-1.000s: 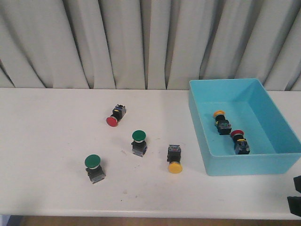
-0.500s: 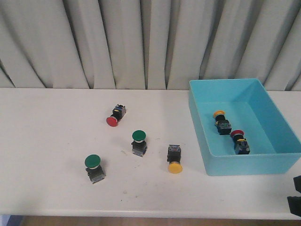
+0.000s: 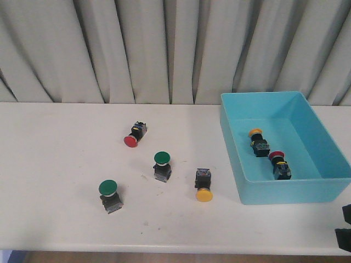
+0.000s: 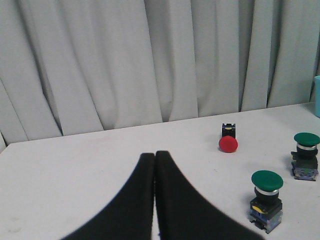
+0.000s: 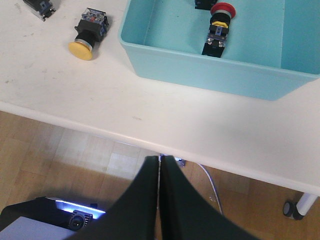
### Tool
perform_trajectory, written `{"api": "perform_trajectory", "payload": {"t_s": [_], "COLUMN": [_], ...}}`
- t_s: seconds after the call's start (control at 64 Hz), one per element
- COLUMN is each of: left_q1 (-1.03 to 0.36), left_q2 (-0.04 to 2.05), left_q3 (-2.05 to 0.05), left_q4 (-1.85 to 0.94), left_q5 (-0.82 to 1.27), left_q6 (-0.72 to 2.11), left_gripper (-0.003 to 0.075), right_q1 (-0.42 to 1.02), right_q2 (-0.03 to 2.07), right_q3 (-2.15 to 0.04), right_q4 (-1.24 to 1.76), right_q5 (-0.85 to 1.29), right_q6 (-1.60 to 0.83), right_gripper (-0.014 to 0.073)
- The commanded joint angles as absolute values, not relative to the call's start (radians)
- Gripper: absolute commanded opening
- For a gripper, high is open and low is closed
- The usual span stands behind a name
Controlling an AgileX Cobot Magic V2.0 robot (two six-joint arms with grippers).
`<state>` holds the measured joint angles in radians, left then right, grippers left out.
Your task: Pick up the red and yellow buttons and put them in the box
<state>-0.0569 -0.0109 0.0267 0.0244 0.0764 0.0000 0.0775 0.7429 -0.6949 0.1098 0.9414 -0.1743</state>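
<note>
Across the white table [image 3: 60, 164], seen in the front view, everything is laid out before a pleated grey curtain [image 3: 137, 49]. At the right side of the table stands the light-blue box [image 3: 285, 192], open at the top. Two buttons are seen lying inside it: a yellow-capped button [image 3: 258, 140] toward the far wall and a red-capped button [image 3: 278, 163] nearer the front wall, the two close together but apart.

Outside the box, four buttons are spread over the table. A red button [image 3: 135, 135] lies on its side at the far middle. A yellow button [image 3: 203, 185] lies on its side just left of the box, its cap turned toward the table's near edge. Two green-capped buttons stand upright: one [image 3: 162, 166] between the red and yellow ones, the other [image 3: 109, 195] nearer the front and further left.

The left gripper [image 4: 154, 157] is seen closed, fingers pressed together, nothing between them, above the table. The right gripper [image 5: 159, 162] is likewise closed and empty, held beyond the table's near edge over a wooden floor [image 5: 40, 150].

No legible writing can be made out on any button.
</note>
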Motion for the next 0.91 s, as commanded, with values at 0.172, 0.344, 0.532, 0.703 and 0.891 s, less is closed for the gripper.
{"api": "perform_trajectory", "payload": {"t_s": [0.172,0.344,0.532,0.703,0.891], "left_q1": [-0.055,-0.055,-0.055,-0.055,-0.055], "left_q2": [-0.026,-0.026,-0.026,-0.026,-0.026], "left_q3": [0.077,0.077,0.077,0.077,0.077], "left_q4": [-0.042,-0.058,-0.058,-0.058,-0.028], "left_q5": [-0.013,-0.025,-0.027,-0.028,-0.028], "left_q6": [0.045,0.060,0.052,0.051,0.008], "left_gripper": [-0.0006,-0.0006,-0.0006,-0.0006,-0.0006], "right_q1": [0.073,0.073,0.073,0.073,0.073], "right_q2": [0.740,0.740,0.740,0.740,0.740], "right_q3": [-0.719,-0.719,-0.719,-0.719,-0.719], "right_q4": [0.114,0.114,0.114,0.114,0.114], "right_q5": [0.895,0.895,0.897,0.897,0.897], "right_q6": [-0.178,-0.178,-0.178,-0.178,-0.178], "right_gripper": [-0.0008,-0.0008,-0.0008,-0.0008,-0.0008]}}
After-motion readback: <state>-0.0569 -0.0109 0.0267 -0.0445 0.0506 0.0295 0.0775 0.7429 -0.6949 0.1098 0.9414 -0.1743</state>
